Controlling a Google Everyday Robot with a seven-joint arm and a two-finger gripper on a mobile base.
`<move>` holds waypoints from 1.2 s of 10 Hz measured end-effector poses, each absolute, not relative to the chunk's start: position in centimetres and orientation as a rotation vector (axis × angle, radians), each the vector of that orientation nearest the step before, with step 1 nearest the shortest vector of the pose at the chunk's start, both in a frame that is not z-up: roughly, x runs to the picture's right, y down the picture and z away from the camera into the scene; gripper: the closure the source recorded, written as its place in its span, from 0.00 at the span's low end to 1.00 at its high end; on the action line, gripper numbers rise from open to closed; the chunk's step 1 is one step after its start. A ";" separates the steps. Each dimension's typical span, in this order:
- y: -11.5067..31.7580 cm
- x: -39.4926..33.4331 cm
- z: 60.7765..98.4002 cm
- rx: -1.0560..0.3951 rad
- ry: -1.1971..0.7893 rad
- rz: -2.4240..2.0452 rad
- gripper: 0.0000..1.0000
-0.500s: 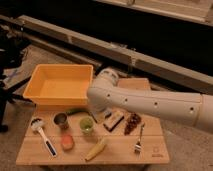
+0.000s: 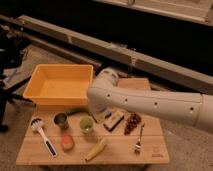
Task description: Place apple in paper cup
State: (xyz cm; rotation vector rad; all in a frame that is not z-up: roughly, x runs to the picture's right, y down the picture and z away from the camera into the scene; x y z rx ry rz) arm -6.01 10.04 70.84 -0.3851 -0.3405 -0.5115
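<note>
Behind everything we see a dark wall crossed slantwise by a long grey rail point(image 2: 125, 50), and in front of it a light wooden table point(image 2: 150, 152). We take the green cup point(image 2: 86, 124), near the table's middle, as our mark. The apple point(image 2: 67, 142) lies on the table just in front of the green cup and a little to its left, with nothing gripping it. Left of the green cup stands a dark metal cup point(image 2: 61, 120), and farther left lies a brush point(image 2: 42, 134) with a white head. Behind the green cup to the left sits a yellow bin point(image 2: 60, 85). In front of it to the right lies a long yellow corn-like piece point(image 2: 96, 149). The white arm point(image 2: 150, 102) comes in from the right and bends down to the gripper point(image 2: 102, 116), which hangs just behind and right of the green cup, well above the table. Its jaws stand wide and we see nothing in them. Just right of the green cup lies a pale object point(image 2: 115, 120); we cannot tell whether it is the paper cup. Farther right lie a dark reddish cluster point(image 2: 132, 122) and a fork point(image 2: 139, 141).
</note>
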 end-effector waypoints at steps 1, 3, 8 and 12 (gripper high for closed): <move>10.0 -6.0 70.8 -0.385 -0.341 -0.511 0.27; 10.0 -6.0 70.8 -0.385 -0.341 -0.511 0.27; 10.0 -6.0 70.8 -0.385 -0.341 -0.511 0.27; 10.0 -6.0 70.8 -0.385 -0.341 -0.511 0.27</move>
